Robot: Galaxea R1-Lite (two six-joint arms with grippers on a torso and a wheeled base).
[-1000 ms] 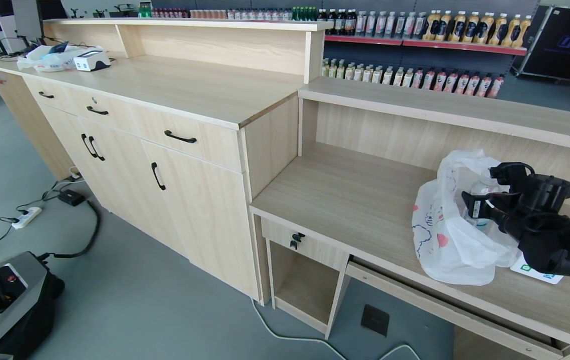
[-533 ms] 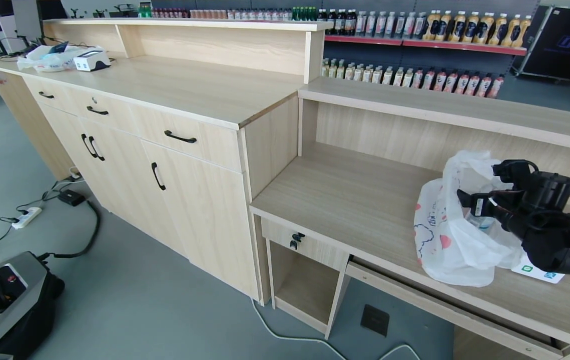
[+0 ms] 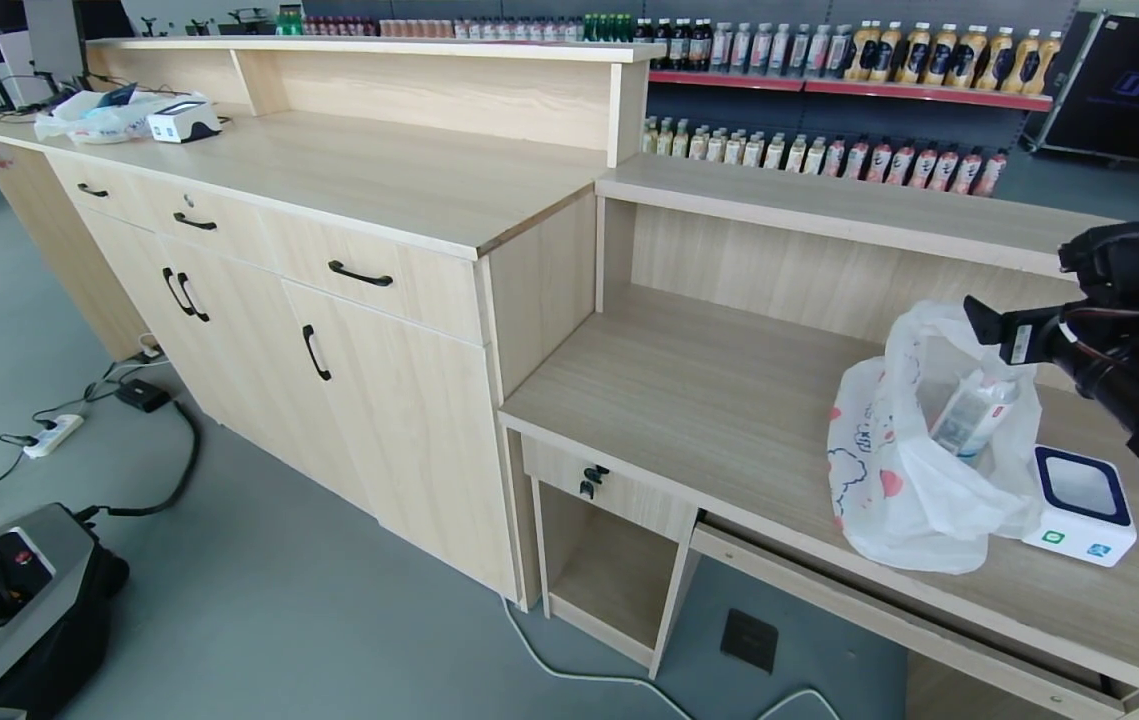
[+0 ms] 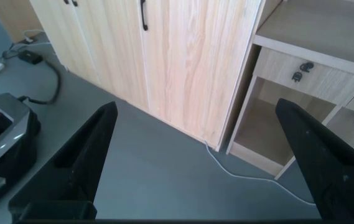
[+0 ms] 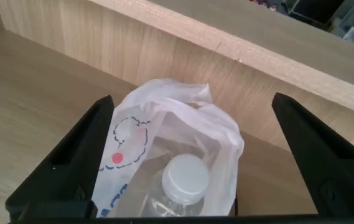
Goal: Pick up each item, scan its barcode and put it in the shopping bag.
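Bottle (image 5: 181,179) in bag (image 5: 183,102), below right fingers (image 5: 71,168)

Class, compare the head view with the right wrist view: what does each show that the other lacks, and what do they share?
Head view adds: the scanner beside the bag, the cabinet, the drinks shelves. Right wrist view adds: the white cap of the bottle, end-on. Shared: the bag, the bottle in it, the desk.
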